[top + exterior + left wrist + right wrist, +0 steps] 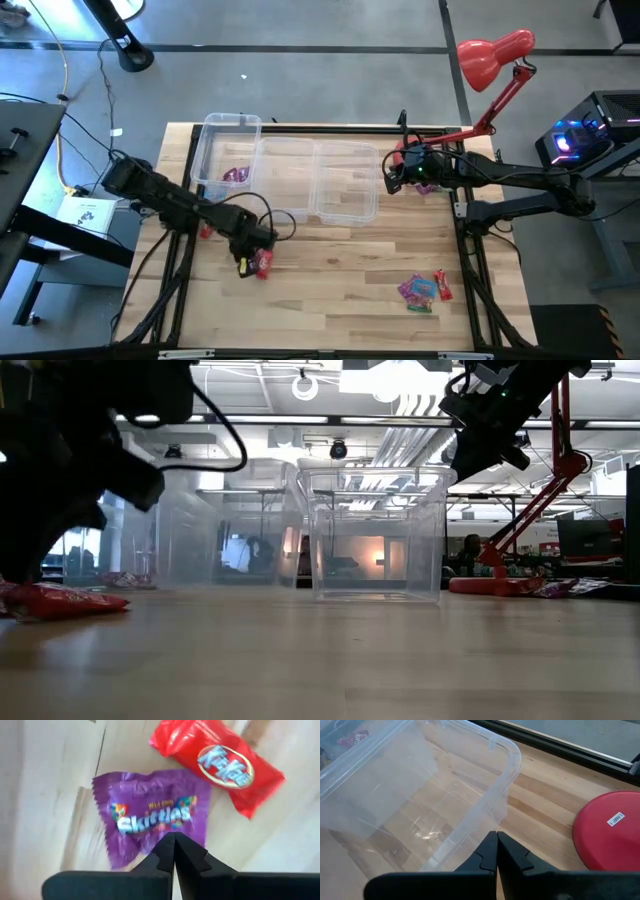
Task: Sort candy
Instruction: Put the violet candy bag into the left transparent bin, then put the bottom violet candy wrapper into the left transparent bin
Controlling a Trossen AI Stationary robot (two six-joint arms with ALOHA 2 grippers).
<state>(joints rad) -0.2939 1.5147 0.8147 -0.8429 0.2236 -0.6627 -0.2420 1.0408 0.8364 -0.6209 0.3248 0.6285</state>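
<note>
My left gripper (pixel 250 258) is low over the table's left front and is shut. Its tips (pixel 175 840) stand over the near edge of a purple Skittles packet (pixel 150 817), which lies flat on the wood beside a red KitKat (pixel 220 762). The two sweets (pixel 264 262) show together in the high view. One magenta packet (pixel 237 176) lies in the left clear bin (pixel 212 150). A small heap of candy (pixel 425 288) sits on the table's right front. My right gripper (pixel 392 176) is shut and raised above the right bin's (pixel 485 815) right rim. My left gripper has its shut fingertips (pixel 165 851) coming from above at the purple packet's near edge (pixel 145 850). I cannot tell whether they touch it. The packet lies flat on the table.
Three clear bins stand in a row across the table's far half; the middle bin (pixel 290 175) and the right bin (pixel 346 182) show nothing inside. A red desk lamp's base (pixel 610 830) stands by the right bin. A red piece (pixel 207 232) lies under the left arm.
</note>
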